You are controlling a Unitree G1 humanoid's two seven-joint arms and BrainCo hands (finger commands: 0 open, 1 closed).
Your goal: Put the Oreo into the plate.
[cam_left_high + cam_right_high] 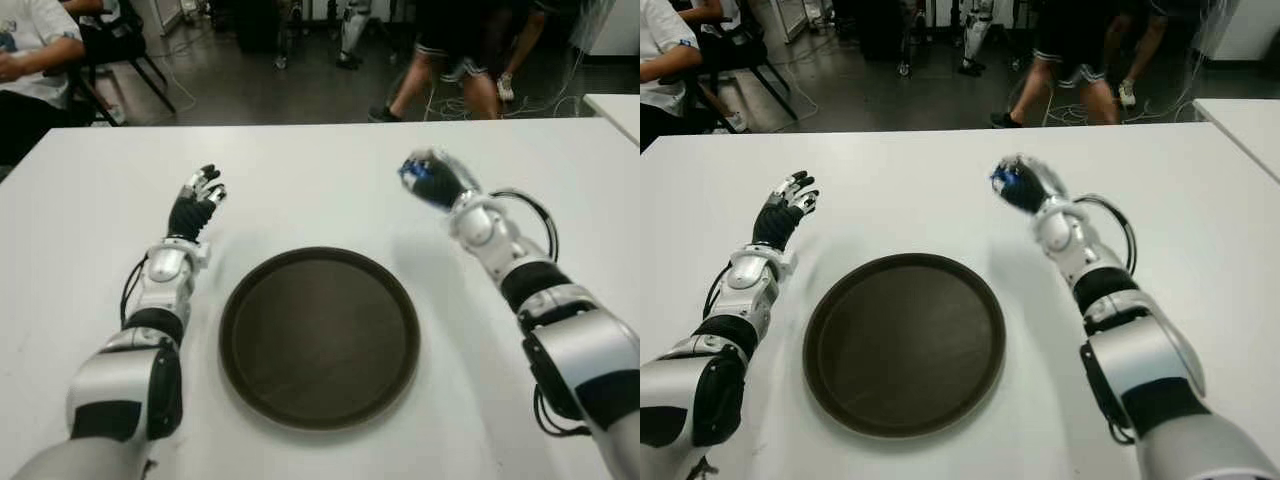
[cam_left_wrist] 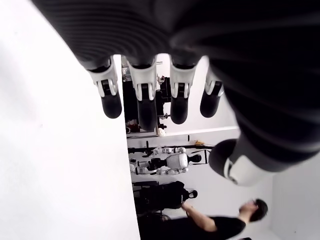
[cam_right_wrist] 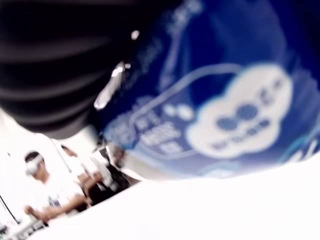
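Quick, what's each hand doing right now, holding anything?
Left hand: open, empty, left of the plate.
Right hand: closed on the blue Oreo pack, beyond the plate's right edge.

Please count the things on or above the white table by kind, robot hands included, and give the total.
Round dark brown plates: 1
Blue Oreo packets, gripped in the right hand beyond the plate: 1
Robot hands, counting the empty left hand left of the plate: 2
Total: 4

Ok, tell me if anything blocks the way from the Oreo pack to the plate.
Nothing visible does. The right hand holds the Oreo pack beyond the plate's far right edge, with only bare table between them. The plate holds nothing.
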